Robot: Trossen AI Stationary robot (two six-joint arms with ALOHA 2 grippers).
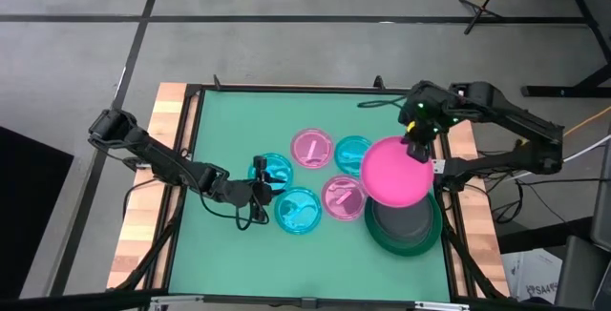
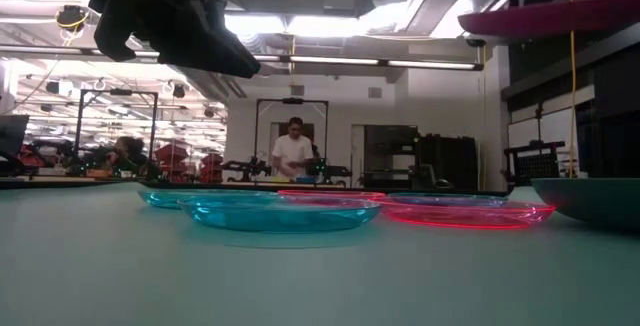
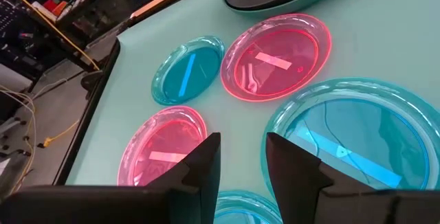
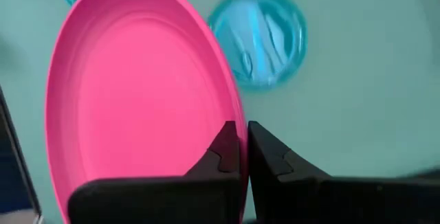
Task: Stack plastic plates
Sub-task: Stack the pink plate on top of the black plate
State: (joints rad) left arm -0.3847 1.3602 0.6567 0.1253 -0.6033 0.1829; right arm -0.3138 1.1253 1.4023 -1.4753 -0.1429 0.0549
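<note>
My right gripper (image 1: 417,151) is shut on the hot pink plate (image 1: 394,172), held high over the table's right side, partly above the dark grey plate (image 1: 401,223) that lies in the large dark green plate (image 1: 425,242). Several small translucent plates lie flat mid-table: pink (image 1: 312,147), cyan (image 1: 349,151), cyan (image 1: 277,169), cyan (image 1: 298,211) and pink (image 1: 341,197). My left gripper (image 3: 240,162) is open and empty. It hovers above the table by the two left cyan plates (image 3: 350,131). My right gripper pinches the hot pink plate's rim (image 4: 237,131) between its two fingers, one on the inner face and one on the outer side. It holds the rim on the plate's far right side (image 1: 416,156), coming from above at a slant. The plate is lifted clear, nearly level (image 2: 560,11).
The green table mat (image 1: 229,120) has free room at its far left and near left. Wooden table borders (image 1: 143,216) run along both sides. A person stands in the room far behind the table (image 2: 293,151).
</note>
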